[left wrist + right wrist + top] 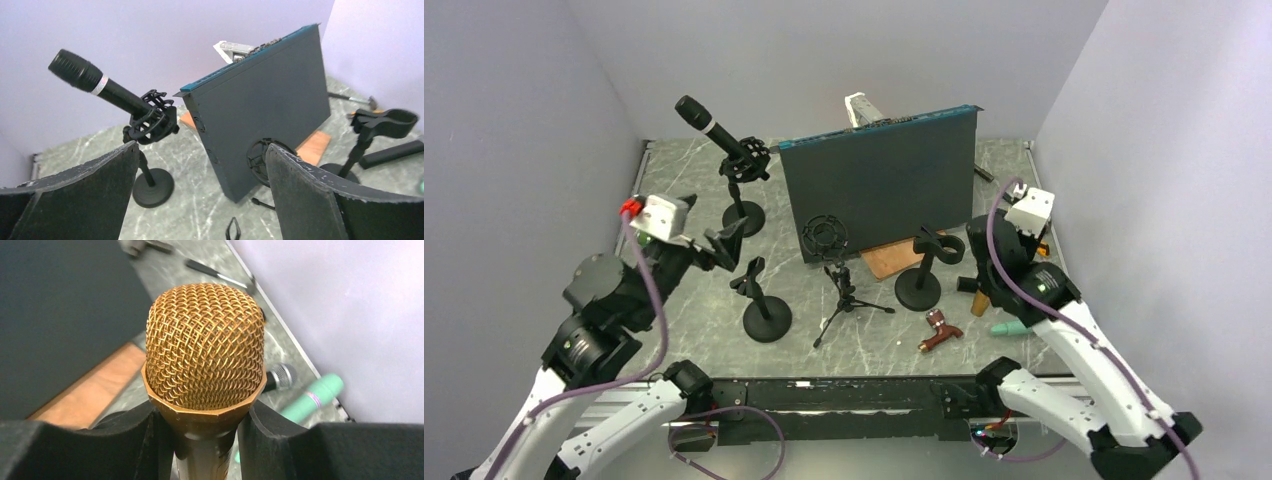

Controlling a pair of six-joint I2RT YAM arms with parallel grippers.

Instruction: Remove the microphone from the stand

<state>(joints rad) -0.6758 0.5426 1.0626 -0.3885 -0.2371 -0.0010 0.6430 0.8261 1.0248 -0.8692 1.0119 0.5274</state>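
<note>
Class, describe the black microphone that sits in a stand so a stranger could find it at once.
Start at the tall dark upright panel in the middle of the grey marbled table. Left of it, at the back, a black round-based stand carries the long black microphone, slanting up and left. Its neighbours, the black clip stand and black tripod stand, hold nothing.

Stands (767, 320) four; dark panel (879, 195) one; microphone (709, 125) count unclear.

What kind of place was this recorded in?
Probably a robot lab test cell, not a studio: plain walls box in a marble-look table, with several desktop mic stands and a black microphone set out as props.
</note>
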